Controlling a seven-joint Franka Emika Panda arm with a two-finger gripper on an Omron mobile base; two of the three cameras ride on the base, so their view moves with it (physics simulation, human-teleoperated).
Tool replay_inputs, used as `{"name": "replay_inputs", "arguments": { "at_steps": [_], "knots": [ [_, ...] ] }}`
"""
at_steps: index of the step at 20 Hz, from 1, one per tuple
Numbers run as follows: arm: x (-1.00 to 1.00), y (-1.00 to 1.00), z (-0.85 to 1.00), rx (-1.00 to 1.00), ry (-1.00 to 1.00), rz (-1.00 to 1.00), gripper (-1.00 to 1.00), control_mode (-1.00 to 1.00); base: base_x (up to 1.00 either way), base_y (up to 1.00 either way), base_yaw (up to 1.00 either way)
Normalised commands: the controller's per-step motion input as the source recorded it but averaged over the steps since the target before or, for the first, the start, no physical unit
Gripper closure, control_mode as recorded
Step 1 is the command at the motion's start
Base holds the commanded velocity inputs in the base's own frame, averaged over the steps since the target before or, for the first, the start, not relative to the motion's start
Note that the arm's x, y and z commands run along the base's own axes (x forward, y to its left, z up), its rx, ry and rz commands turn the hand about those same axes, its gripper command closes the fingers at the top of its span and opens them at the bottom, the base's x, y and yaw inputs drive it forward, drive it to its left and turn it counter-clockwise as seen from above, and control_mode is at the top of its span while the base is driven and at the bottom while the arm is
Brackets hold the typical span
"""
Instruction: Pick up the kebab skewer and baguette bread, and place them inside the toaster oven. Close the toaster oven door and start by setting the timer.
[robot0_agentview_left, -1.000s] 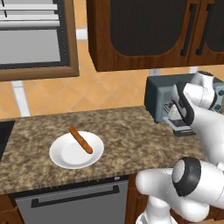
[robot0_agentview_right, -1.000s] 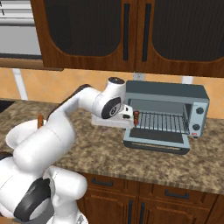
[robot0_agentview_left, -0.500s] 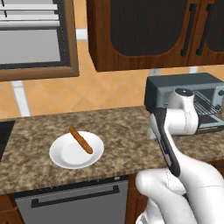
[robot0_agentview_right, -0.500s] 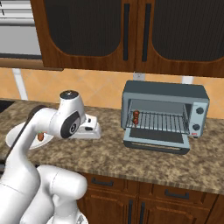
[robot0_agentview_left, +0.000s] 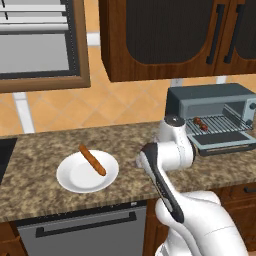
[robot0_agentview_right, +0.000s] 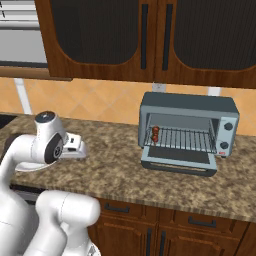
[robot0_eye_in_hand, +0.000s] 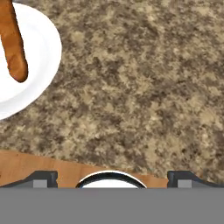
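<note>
The kebab skewer (robot0_agentview_right: 155, 134) lies on the wire rack at the left side of the toaster oven (robot0_agentview_right: 187, 107), also seen as dark chunks on the skewer (robot0_agentview_left: 200, 121). The toaster oven door (robot0_agentview_right: 180, 161) hangs open and flat. On a white plate (robot0_agentview_left: 75, 182) lies the baguette bread (robot0_agentview_left: 92, 160), alone. My gripper (robot0_eye_in_hand: 112, 178) is open and empty, pointing down at bare counter. In the hand view the plate (robot0_eye_in_hand: 41, 61) and the baguette's end (robot0_eye_in_hand: 13, 48) sit at the upper left. The hand (robot0_agentview_right: 76, 148) hovers well left of the oven.
Speckled granite counter (robot0_agentview_left: 45, 147) runs between the plate and the oven. Dark wooden cabinets (robot0_agentview_right: 145, 35) hang above. A wooden-framed window (robot0_agentview_left: 35, 45) is at the back left. A dishwasher front (robot0_agentview_left: 85, 232) sits below the counter edge. A dark cooktop edge (robot0_agentview_left: 4, 155) is at far left.
The arm has drawn back from the toaster oven and swung left over the counter toward the plate. The skewer stays on the rack. The jaws remain open.
</note>
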Motion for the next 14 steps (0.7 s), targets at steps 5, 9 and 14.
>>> {"name": "replay_inputs", "arguments": {
  "at_steps": [5, 9, 14],
  "knots": [
    [0.88, 1.0, 0.0, 0.0, 0.06, 0.16, -1.0, -1.0, 0.0, 0.0, 0.0],
    [0.74, 0.94, 0.0, 0.0, 0.11, 0.14, -1.0, -1.0, 0.0, 0.0, 0.0],
    [0.53, 0.78, -0.09, 0.0, 0.2, 0.07, -1.0, -1.0, 0.0, 0.0, 0.0]
  ]
}}
